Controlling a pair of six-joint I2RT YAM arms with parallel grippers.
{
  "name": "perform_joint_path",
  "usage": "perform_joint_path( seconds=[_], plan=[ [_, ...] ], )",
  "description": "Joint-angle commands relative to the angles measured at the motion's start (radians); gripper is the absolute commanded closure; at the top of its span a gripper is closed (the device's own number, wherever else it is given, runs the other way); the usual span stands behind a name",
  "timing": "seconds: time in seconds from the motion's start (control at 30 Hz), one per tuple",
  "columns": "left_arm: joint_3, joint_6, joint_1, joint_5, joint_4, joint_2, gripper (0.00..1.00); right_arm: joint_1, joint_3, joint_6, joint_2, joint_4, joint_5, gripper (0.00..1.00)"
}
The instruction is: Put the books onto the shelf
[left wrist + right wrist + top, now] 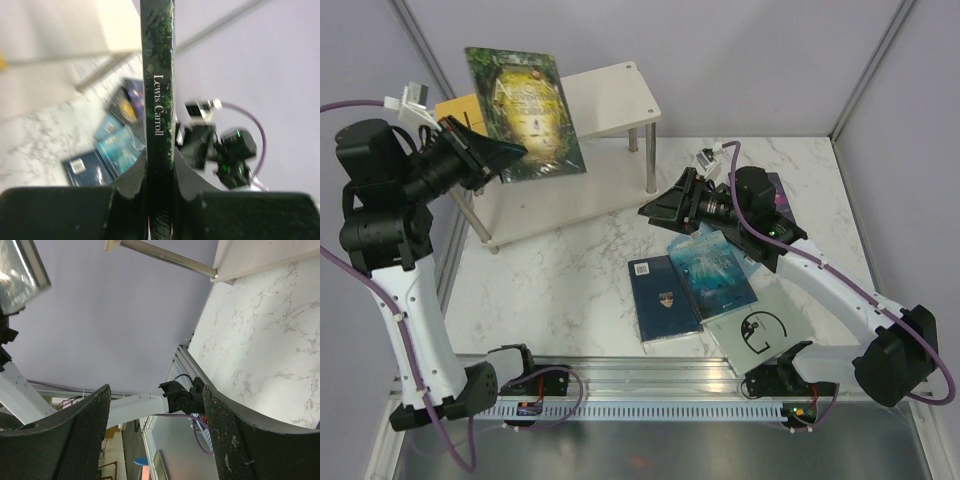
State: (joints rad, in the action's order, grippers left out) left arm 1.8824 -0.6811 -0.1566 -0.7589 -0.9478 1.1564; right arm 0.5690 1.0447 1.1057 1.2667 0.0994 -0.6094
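Your left gripper (498, 152) is squeezed tight on the green book (525, 110). It pinches the book near the spine, so it stands up tall in the air over the shelf (615, 95), at eleven o'clock on the table (570, 260). To do this part well, I think you should hold the book straight and bring it down slowly onto a board. Let go only when its edge sits flat, or it may tip over. The book is thin and shiny, so it may bend or slip. The shelf has pale, smooth, wood-look boards on thin silver legs, and a yellow book (455, 105) seems to lie at its nine o'clock end. Your right gripper (665, 205) is wide open and holds nothing. The navy book (663, 295), teal book (712, 268) and grey book (760, 330) lie flat at five o'clock on the marble-look top.
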Motion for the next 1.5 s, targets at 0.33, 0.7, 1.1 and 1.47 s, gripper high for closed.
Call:
perform_joint_path(
  seconds=[0.33,0.7,1.1,1.47],
  plan=[
    [0.221,-0.012,-0.388,-0.187,0.011,0.288,0.98,-0.020,-0.002,-0.064,-0.049,-0.078,-0.035,0.22],
    [0.241,0.008,-0.439,-0.286,-0.022,0.436,0.98,-0.020,-0.006,-0.075,-0.015,-0.083,-0.044,0.23],
    [0.279,0.116,-0.443,-0.152,-0.155,0.505,0.79,-0.032,-0.017,-0.092,-0.010,-0.098,-0.056,0.23],
    [0.442,0.176,-0.475,-0.024,-0.302,0.591,0.37,-0.038,-0.028,-0.098,-0.001,-0.098,-0.069,0.23]
  ],
)
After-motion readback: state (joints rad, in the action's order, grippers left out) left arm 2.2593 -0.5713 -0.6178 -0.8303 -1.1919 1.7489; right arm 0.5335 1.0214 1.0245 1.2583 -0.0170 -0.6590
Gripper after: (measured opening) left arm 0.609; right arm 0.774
